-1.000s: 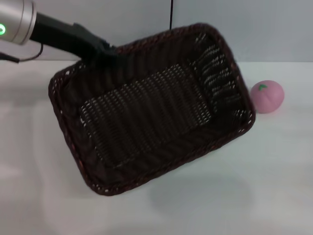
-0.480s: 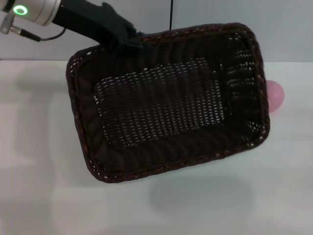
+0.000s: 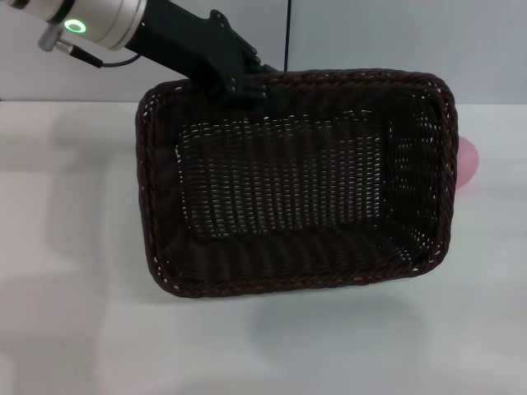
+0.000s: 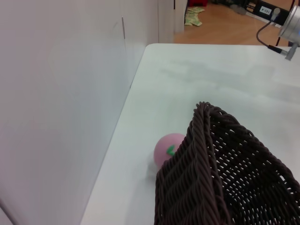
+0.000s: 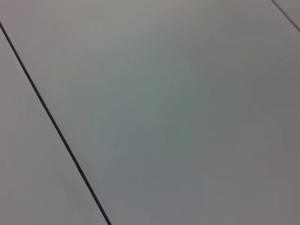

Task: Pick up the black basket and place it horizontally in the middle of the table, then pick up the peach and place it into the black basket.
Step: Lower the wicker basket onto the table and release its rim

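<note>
The black basket (image 3: pixel 296 181) hangs above the white table (image 3: pixel 74 247), its long side nearly level across the head view, its opening facing the camera. My left gripper (image 3: pixel 247 82) is shut on the basket's far rim near its left end. The peach (image 3: pixel 466 162) lies on the table behind the basket's right end; only a pink edge shows. In the left wrist view the basket's rim (image 4: pixel 206 154) stands in front of the peach (image 4: pixel 168 148), whose green leaf mark shows. My right gripper is out of view.
A light wall (image 3: pixel 395 41) runs along the table's far edge, with a thin dark vertical seam (image 3: pixel 288 33). The basket casts a shadow (image 3: pixel 329 329) on the table below it. The right wrist view shows only a plain grey surface with a dark line (image 5: pixel 56 126).
The left arm has swung the basket clockwise and to the right, from a diagonal tilt to nearly level. The basket now covers most of the peach.
</note>
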Controlling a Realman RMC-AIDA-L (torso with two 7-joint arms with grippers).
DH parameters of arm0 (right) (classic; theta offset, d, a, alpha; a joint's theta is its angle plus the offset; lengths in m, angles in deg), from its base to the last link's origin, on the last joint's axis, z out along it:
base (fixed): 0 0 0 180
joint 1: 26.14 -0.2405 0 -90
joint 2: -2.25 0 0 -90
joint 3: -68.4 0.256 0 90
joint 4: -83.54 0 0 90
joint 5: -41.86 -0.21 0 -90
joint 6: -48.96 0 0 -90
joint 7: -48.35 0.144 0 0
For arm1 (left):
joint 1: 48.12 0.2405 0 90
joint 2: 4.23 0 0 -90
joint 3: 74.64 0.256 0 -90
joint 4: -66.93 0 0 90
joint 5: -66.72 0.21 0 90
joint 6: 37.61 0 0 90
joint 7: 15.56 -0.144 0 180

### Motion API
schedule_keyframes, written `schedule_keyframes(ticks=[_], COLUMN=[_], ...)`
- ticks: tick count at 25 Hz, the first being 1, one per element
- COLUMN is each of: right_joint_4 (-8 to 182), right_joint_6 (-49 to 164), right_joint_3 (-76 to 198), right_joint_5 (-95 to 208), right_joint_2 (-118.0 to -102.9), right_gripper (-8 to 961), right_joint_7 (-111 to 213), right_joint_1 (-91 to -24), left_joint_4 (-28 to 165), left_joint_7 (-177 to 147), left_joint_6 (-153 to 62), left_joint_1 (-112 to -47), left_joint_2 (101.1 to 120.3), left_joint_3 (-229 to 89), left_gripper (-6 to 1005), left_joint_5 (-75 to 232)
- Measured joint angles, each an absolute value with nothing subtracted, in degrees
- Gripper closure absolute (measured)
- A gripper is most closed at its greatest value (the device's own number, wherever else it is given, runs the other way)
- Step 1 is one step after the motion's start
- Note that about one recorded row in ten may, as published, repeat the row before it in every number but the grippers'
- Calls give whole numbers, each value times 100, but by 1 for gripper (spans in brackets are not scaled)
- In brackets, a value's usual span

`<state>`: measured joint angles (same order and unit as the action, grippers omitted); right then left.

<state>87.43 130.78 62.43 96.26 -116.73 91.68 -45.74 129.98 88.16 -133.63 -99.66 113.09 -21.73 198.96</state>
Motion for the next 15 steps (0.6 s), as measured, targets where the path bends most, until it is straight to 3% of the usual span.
schedule_keyframes(ticks=[15], right_joint_4=[8696], right_joint_6=[13024], right_joint_3=[6209], right_joint_5=[9641], right_joint_2=[-11676], right_gripper=[275], right_joint_7=[9168], right_joint_1=[-4545], left_joint_4=[12590], left_joint_7=[8247], left_joint_6=[-12862], left_joint_1=[-9928], left_joint_2=[11354], left_joint_3=[-2045], left_gripper=[799], left_joint_5=[19917])
